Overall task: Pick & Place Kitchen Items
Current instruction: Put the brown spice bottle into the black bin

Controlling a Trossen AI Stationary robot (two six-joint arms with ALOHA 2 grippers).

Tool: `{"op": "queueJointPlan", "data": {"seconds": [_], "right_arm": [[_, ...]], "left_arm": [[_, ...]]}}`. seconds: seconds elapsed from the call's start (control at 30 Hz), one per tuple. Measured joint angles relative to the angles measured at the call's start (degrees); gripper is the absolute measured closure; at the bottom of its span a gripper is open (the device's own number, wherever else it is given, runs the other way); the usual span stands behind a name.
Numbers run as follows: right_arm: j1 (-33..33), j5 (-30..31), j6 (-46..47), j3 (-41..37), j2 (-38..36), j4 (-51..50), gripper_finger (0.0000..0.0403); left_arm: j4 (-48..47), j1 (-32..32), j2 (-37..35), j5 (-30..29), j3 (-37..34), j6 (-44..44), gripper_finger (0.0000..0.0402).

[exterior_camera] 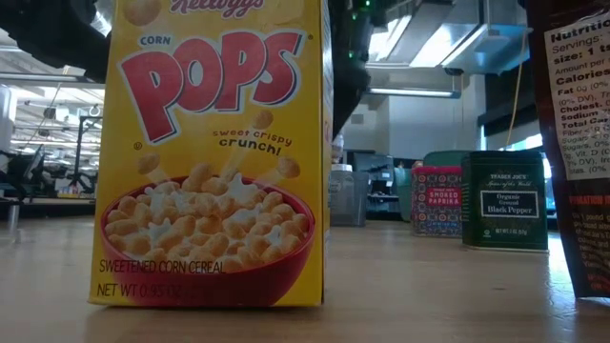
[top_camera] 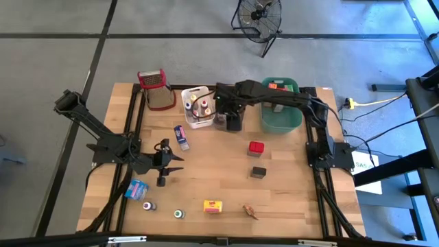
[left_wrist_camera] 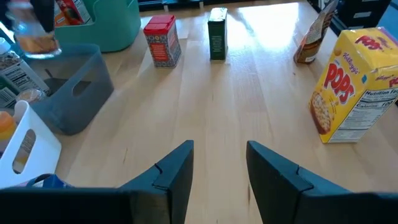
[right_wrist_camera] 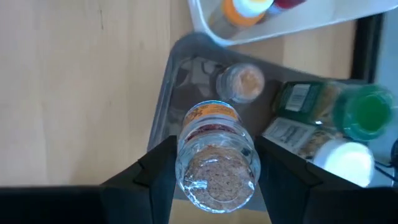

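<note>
Fingers of the right gripper [right_wrist_camera: 214, 171] are clamped on a small clear glass spice jar [right_wrist_camera: 216, 163], seen base-first at lower centre of the right wrist view, hanging over a grey plastic bin [right_wrist_camera: 180, 59] that already holds a small orange-filled jar [right_wrist_camera: 241, 81] and a green-capped bottle [right_wrist_camera: 364, 113]. Smooth, rigid and breakable, the jar probably slips easily, so a squeeze across its round body near the middle looks safest. In the high view this gripper sits at upper centre beside the white tub [top_camera: 197, 106]. At left centre, the left gripper [top_camera: 167, 167] waits part-open and empty over bare wood.
</note>
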Motion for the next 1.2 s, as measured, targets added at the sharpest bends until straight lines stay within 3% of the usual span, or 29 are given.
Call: {"op": "queueJointPlan", "data": {"seconds": [0.33, 0.57, 1.03, 1.2], "right_arm": [[-0.61, -0.6, -0.08, -8.67, 0.0, 9.98, 0.0217], [-0.61, -4.29, -0.6, -11.58, 0.0, 15.63, 0.0217], [-2.16, -4.38, 0.2, -15.93, 0.02, 15.51, 0.0217], [-3.06, -7.06, 0.28, -16.83, 0.02, 17.86, 0.0217]], "left_arm": [[-0.14, 0.0, 0.01, -0.23, 0.0, 0.0, 0.0258], [-0.12, 0.0, 0.0, -0.5, 0.0, 0.02, 0.0258], [-0.09, 0.0, 0.0, -0.52, 0.0, -0.13, 0.0258], [-0.07, 0.0, 0.0, -0.52, 0.0, -0.13, 0.0258]]}}
